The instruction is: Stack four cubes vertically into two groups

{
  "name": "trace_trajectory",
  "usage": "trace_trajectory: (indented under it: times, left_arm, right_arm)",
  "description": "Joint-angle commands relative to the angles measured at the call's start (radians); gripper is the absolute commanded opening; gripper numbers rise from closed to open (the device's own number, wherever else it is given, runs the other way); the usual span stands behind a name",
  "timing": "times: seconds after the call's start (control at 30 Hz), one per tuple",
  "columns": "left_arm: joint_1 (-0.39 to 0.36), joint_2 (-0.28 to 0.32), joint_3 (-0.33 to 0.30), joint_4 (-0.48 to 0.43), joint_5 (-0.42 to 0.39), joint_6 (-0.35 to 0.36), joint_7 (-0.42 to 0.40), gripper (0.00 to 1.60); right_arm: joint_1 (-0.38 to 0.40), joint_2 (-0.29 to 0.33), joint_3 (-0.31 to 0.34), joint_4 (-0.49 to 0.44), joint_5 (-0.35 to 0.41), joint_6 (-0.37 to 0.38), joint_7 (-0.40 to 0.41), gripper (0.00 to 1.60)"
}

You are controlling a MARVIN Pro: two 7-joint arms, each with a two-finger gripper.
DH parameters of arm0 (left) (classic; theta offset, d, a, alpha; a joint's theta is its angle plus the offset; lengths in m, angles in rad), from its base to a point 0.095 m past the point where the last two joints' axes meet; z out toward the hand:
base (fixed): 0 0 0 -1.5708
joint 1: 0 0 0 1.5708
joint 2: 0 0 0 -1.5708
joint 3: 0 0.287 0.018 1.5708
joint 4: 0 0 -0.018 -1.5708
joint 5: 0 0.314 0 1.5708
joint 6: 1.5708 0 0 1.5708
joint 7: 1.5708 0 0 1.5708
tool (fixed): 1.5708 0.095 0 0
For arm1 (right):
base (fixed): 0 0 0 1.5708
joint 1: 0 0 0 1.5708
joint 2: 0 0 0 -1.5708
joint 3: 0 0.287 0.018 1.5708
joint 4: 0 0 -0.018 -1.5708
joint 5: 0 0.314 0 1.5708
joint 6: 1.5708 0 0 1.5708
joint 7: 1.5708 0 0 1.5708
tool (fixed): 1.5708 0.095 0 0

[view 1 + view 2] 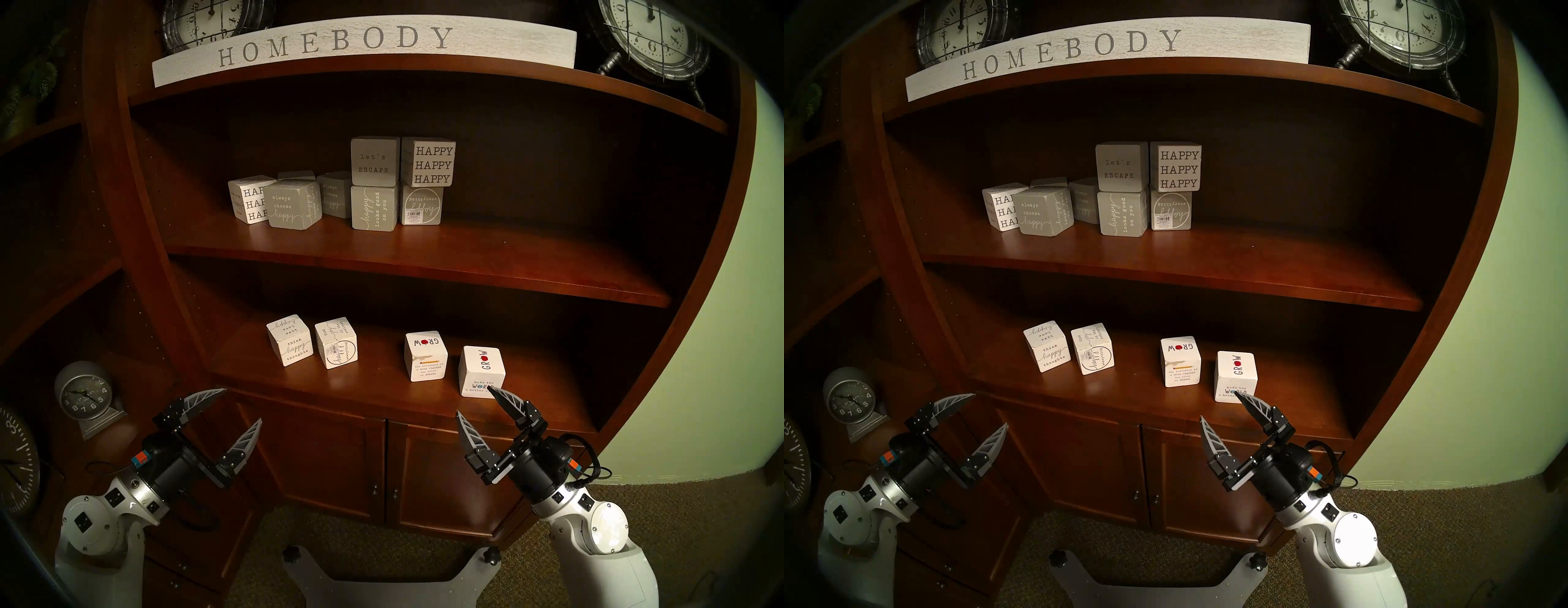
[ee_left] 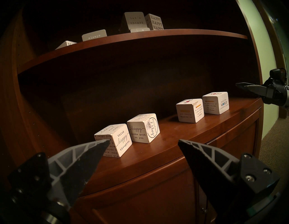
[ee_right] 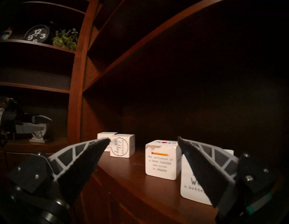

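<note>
Four small white wooden cubes sit singly along the lower brown wooden shelf (image 1: pixel 382 395): two black-script "happy" cubes (image 1: pixel 290 339) (image 1: pixel 336 348) close together at left, two apple-marked "GROW" cubes (image 1: pixel 425 356) (image 1: pixel 482 370) at right. The right end effector (image 1: pixel 474 401), spread wide and empty, hovers just before the rightmost cube; the left end effector (image 1: pixel 242 404), equally spread, hangs off the shelf's left corner.

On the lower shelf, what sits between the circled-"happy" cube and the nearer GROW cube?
Nothing: bare wood of the lower shelf separates the circled-"happy" cube from the GROW cube. The head view and the left wrist view both show the gap.
</note>
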Motion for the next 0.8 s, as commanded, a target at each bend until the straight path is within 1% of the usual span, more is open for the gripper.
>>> trace_trajectory:
  times: [0.0, 0.03, 0.1, 0.13, 0.17, 0.2, 0.23, 0.27, 0.3, 0.4, 0.43, 0.47, 0.5, 0.53, 0.57, 0.6, 0.73, 0.77]
  left_arm:
    - [-0.002, 0.001, 0.001, -0.012, -0.001, -0.002, -0.001, 1.6]
    - [-0.002, 0.001, 0.001, -0.012, -0.001, -0.002, -0.001, 1.6]
    - [-0.002, 0.001, 0.001, -0.012, -0.001, -0.002, -0.001, 1.6]
    - [-0.002, 0.001, 0.001, -0.012, -0.001, -0.002, -0.001, 1.6]
    - [-0.002, 0.001, 0.001, -0.012, -0.001, -0.002, -0.001, 1.6]
    - [-0.002, 0.001, 0.001, -0.012, -0.001, -0.002, -0.001, 1.6]
    - [-0.002, 0.001, 0.001, -0.012, -0.001, -0.002, -0.001, 1.6]
    - [-0.002, 0.001, 0.001, -0.012, -0.001, -0.002, -0.001, 1.6]
    - [-0.002, 0.001, 0.0, -0.012, -0.001, -0.002, -0.001, 1.6]
    - [-0.002, 0.001, 0.0, -0.013, -0.001, -0.002, -0.001, 1.6]
    - [-0.002, 0.001, 0.0, -0.013, -0.001, -0.002, -0.001, 1.6]
    - [-0.001, 0.001, 0.0, -0.013, -0.001, -0.002, -0.001, 1.6]
    - [-0.001, 0.001, 0.0, -0.013, -0.001, -0.002, -0.001, 1.6]
    - [-0.001, 0.001, 0.0, -0.013, -0.001, -0.002, -0.001, 1.6]
    - [-0.001, 0.001, 0.0, -0.013, -0.001, -0.002, -0.001, 1.6]
    - [-0.001, 0.001, 0.0, -0.013, -0.001, -0.002, -0.001, 1.6]
    - [-0.001, 0.001, 0.0, -0.014, -0.001, -0.002, -0.001, 1.6]
    - [-0.001, 0.001, 0.0, -0.014, -0.001, -0.002, -0.001, 1.6]
  right_arm:
    - [0.047, -0.117, 0.007, -0.03, -0.064, 0.043, -0.126, 1.6]
    - [0.048, -0.134, 0.011, -0.031, -0.077, 0.046, -0.149, 1.6]
    - [0.054, -0.141, 0.013, -0.037, -0.097, 0.065, -0.171, 1.6]
    - [0.053, -0.168, 0.019, -0.044, -0.123, 0.074, -0.207, 1.6]
    - [0.059, -0.168, 0.022, -0.044, -0.132, 0.086, -0.215, 1.6]
    - [0.062, -0.182, 0.026, -0.047, -0.151, 0.095, -0.236, 1.6]
    - [0.062, -0.182, 0.026, -0.047, -0.151, 0.095, -0.236, 1.6]
    - [0.066, -0.196, 0.029, -0.046, -0.165, 0.106, -0.257, 1.6]
    - [0.072, -0.212, 0.031, -0.055, -0.202, 0.134, -0.305, 1.6]
    - [0.076, -0.205, 0.029, -0.062, -0.216, 0.151, -0.326, 1.6]
    - [0.076, -0.213, 0.025, -0.07, -0.237, 0.165, -0.357, 1.6]
    - [0.072, -0.244, 0.013, -0.085, -0.272, 0.176, -0.433, 1.6]
    - [0.075, -0.217, 0.013, -0.086, -0.26, 0.186, -0.402, 1.6]
    - [0.073, -0.222, 0.003, -0.094, -0.278, 0.197, -0.437, 1.6]
    - [0.074, -0.213, -0.002, -0.097, -0.278, 0.205, -0.438, 1.6]
    - [0.073, -0.213, -0.01, -0.102, -0.286, 0.211, -0.456, 1.6]
    - [0.071, -0.214, -0.05, -0.123, -0.323, 0.241, -0.553, 1.6]
    - [0.074, -0.207, -0.05, -0.124, -0.324, 0.246, -0.542, 1.6]
